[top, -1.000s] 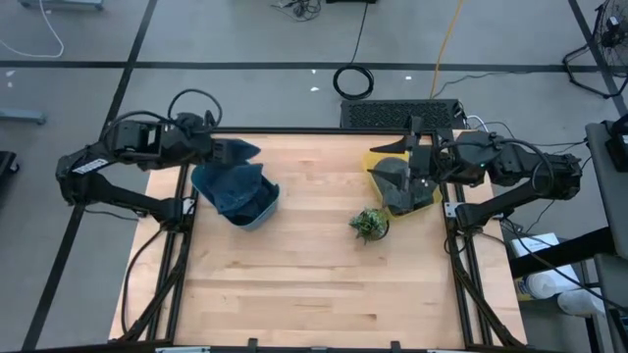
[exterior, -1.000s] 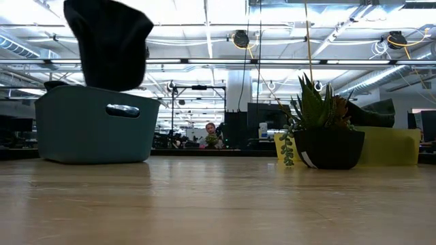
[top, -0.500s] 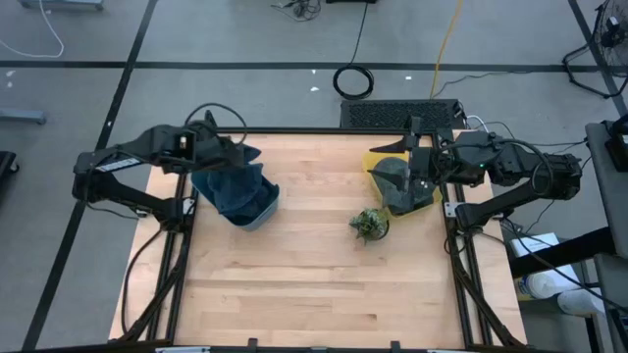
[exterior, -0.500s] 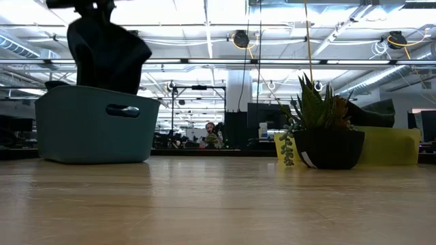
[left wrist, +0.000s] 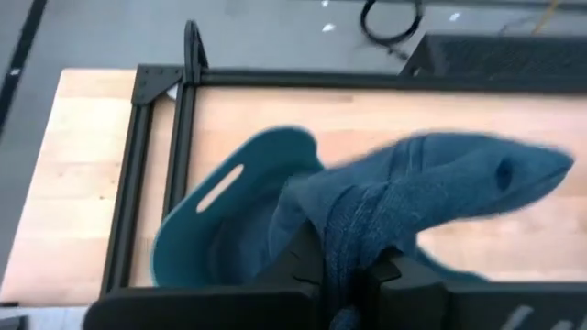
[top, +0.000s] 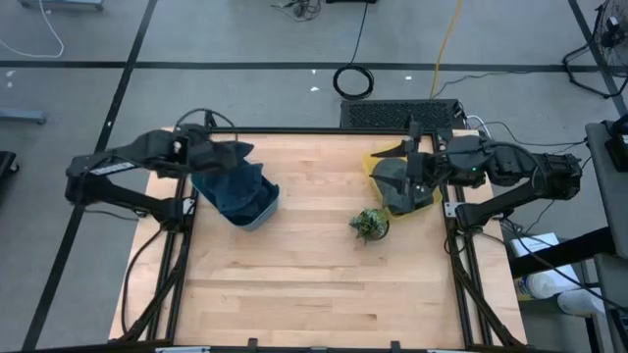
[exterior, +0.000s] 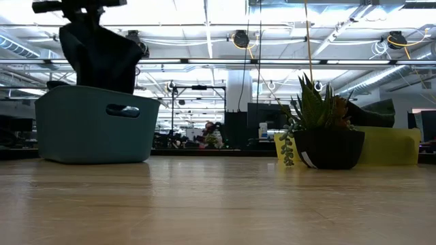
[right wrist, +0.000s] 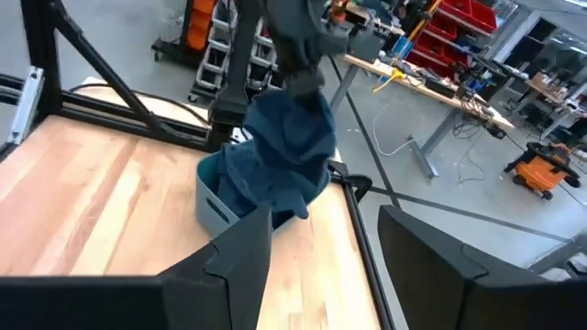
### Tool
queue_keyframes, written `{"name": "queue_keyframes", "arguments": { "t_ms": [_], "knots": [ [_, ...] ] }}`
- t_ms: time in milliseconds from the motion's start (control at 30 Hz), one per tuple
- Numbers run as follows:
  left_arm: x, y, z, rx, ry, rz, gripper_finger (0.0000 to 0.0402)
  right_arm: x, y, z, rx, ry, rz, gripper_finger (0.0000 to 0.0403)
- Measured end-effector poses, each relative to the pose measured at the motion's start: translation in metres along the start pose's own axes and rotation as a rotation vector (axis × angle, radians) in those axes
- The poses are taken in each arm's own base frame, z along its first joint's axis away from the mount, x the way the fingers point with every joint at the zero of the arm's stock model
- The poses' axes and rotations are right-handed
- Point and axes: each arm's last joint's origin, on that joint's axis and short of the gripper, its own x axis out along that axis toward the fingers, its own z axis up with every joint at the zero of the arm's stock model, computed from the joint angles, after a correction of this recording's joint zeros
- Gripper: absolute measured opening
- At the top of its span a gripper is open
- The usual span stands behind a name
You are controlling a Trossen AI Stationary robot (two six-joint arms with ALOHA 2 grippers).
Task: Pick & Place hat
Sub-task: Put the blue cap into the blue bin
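Two grippers are in play, but only one is working. The left gripper [left wrist: 353, 275] is pinched tight on a fold of the soft blue denim hat [top: 231, 176], which hangs from its fingers over the teal plastic bin [exterior: 95, 126] at the far left corner of the wooden table [top: 314, 284]. In the low view the hat's lower part already dips behind the bin's rim while most of the cloth bulges above it. In the left wrist view the cloth drapes forward from the closed fingers and part of it spreads past the bin's open mouth toward the table's middle.

By my judgement the step in hand is the placing, and the hat is not yet released. To do it well, the left gripper should come down until the bulk of the cloth sits below the rim, centred over the opening so the overhanging part falls inside, not across the wall. Only then should the fingers part, followed by a straight lift so no fold snags and gets dragged back out.

Over at the far right corner, the right gripper [right wrist: 316, 243] waits with its fingers apart and nothing between them, above a dark grey cloth [top: 397, 181] lying on a yellow container [top: 378, 162]. A small green potted plant [top: 369, 224] stands nearby on the table.
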Motion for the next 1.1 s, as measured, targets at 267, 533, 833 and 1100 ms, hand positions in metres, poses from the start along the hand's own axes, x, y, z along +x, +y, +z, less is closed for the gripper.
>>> {"name": "queue_keyframes", "arguments": {
  "t_ms": [267, 533, 833, 1100],
  "knots": [
    [-0.017, 0.019, 0.007, 0.007, 0.019, -0.093, 0.0013, 0.0, -0.001, 0.002, -0.01, -0.011, -0.031, 0.0189],
    [-0.017, 0.027, 0.013, 0.019, 0.001, -0.082, 0.0013, 0.0, -0.001, 0.002, 0.016, -0.011, -0.03, 0.019],
    [-0.01, 0.035, 0.025, 0.046, -0.01, -0.019, 0.0013, 0.0, -0.001, 0.002, 0.026, -0.011, -0.03, 0.019],
    [0.0, 0.028, 0.022, 0.091, 0.085, -0.01, 0.0013, 0.0, -0.001, 0.002, 0.026, -0.011, -0.03, 0.0185]
  ]
}}
